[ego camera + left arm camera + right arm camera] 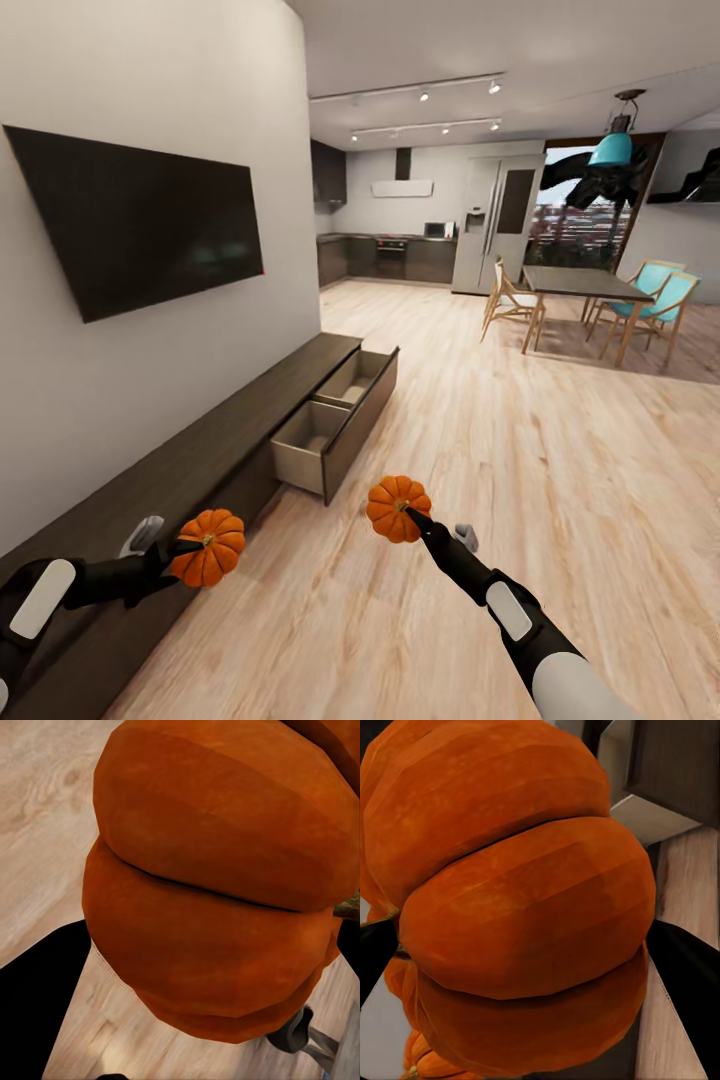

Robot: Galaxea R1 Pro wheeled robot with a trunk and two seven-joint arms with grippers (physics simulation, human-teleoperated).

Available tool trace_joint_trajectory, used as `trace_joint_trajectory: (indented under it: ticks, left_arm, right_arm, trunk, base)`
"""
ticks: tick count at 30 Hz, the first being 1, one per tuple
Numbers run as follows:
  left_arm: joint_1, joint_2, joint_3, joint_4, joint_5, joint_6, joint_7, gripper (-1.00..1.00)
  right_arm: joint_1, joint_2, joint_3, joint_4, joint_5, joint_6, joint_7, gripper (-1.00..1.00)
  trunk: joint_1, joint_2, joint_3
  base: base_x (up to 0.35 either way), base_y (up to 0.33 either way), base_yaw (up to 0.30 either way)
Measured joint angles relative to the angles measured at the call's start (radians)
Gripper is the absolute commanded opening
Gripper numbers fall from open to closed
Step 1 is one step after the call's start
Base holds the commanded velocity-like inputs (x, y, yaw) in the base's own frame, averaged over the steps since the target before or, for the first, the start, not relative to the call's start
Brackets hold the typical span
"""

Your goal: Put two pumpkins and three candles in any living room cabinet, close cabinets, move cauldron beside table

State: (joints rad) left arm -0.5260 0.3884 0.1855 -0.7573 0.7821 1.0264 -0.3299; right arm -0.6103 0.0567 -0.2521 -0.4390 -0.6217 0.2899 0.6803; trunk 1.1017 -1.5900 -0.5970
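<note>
Each gripper, left (185, 550) and right (415, 518), is clamped on a small bright-orange ribbed pumpkin (208, 546) (397, 508) held above the floor; best roll up to the long dark-brown wood cabinet (200, 450), lowering both gently into its open pale-lined drawer (310, 445).

I note a black television (140, 218) mounted on the white wall, pale plank flooring (520, 470), a dining table (585, 285) with turquoise chairs (655, 305), a grey refrigerator (495, 225) and a teal pendant lamp (612, 148) beyond.
</note>
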Motion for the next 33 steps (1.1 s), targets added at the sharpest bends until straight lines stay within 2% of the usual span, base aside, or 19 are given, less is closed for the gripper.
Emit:
trace_joint_trajectory:
  ticks: [18,33]
  left_arm:
    - [0.000,0.000,0.000,0.000,0.001,-0.001,0.000,-1.00]
    - [0.000,0.000,0.000,0.000,0.000,-0.001,0.000,-1.00]
  right_arm:
    - [0.000,0.000,0.000,0.000,0.000,0.000,0.000,-1.00]
    - [0.000,0.000,0.000,0.000,0.000,0.000,0.000,-1.00]
  trunk:
    - [0.000,0.000,0.017]
    - [0.000,0.000,0.030]
  base:
    - [0.290,-0.111,-0.246]
    - [0.314,-0.007,-0.244]
